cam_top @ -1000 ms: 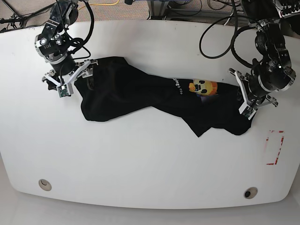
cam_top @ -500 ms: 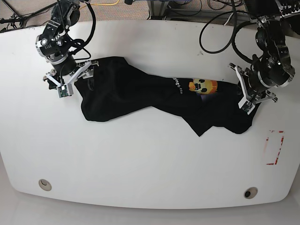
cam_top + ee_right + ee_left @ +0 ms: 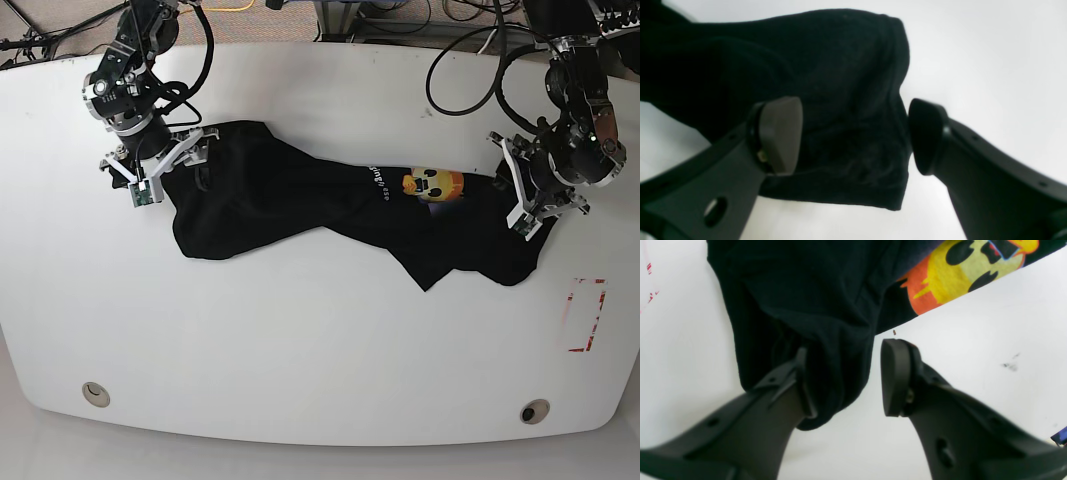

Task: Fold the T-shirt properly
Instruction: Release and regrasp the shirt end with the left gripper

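The black T-shirt (image 3: 300, 195) lies crumpled in a long band across the white table (image 3: 320, 340). Its yellow-orange cartoon face (image 3: 432, 185) shows near the right end. My left gripper (image 3: 515, 195) hovers at that right end. In the left wrist view it (image 3: 848, 380) is open, with a fold of the T-shirt (image 3: 800, 290) under its left finger (image 3: 803, 383) and the face (image 3: 967, 266) just beyond. My right gripper (image 3: 172, 165) is at the shirt's left end. It (image 3: 853, 136) stands open, astride a bunched edge of the T-shirt (image 3: 840, 83).
A red-marked rectangle (image 3: 586, 315) is taped on the table at the right. Two round grommets (image 3: 96, 393) (image 3: 534, 411) sit near the front edge. Cables (image 3: 470, 70) trail over the back edge behind both arms.
My left gripper has opened from shut, let go of the shirt's right end and drawn back slightly. The right gripper stayed open and shifted a little to the right.
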Motion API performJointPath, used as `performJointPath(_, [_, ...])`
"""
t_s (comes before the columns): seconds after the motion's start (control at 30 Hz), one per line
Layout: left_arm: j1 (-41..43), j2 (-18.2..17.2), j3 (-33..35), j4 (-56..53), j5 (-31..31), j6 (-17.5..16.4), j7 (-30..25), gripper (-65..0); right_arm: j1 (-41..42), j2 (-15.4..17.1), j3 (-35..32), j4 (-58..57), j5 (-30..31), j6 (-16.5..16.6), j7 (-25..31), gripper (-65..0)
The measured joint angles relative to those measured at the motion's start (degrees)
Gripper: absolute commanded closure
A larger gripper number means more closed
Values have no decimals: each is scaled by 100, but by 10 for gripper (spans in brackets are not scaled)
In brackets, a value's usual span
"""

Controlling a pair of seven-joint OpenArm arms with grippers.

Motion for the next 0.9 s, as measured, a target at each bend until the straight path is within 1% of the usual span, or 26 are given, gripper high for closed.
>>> performJointPath(0.07, [-33, 4, -2, -17, 2, 0, 4, -223, -4, 7, 0, 0, -2, 0, -4, -467])
performJointPath(0.17, [-195, 98, -101, -26, 7, -2, 127, -223, -28, 81, -122, 0, -120, -7, 74, -466])
performJointPath(0.27, [-361, 170, -177, -33, -24, 0, 107, -223, -39, 85, -153, 0, -116, -2, 125, -466])
performJointPath(0.33, [-426, 232, -240, -48, -55, 0, 66, -226, -48, 101, -173, 2, -168, -4, 136, -467])
performJointPath(0.4, [-461, 282, -297, -101, -79, 0, 72, -246, -48, 101, -173, 4, -229, -2, 138, -469])
performJointPath(0.5, [-551, 380, -341, -216, 157, 0, 212, -253, -28, 83, -109, -20, -92, -4, 122, -469])
performJointPath(0.67, [-721, 415, -332, -297, 216, 0, 199, -258, 20, 85, -101, -35, -85, -4, 129, -469])
performJointPath(0.73, [-772, 407, -297, -297, 219, 0, 199, -249, 35, 85, -101, -37, -66, -2, 127, -469])
performJointPath(0.9, [-774, 317, -188, -168, 131, 0, 225, -245, 92, 87, -131, -46, -92, -2, 120, -470])
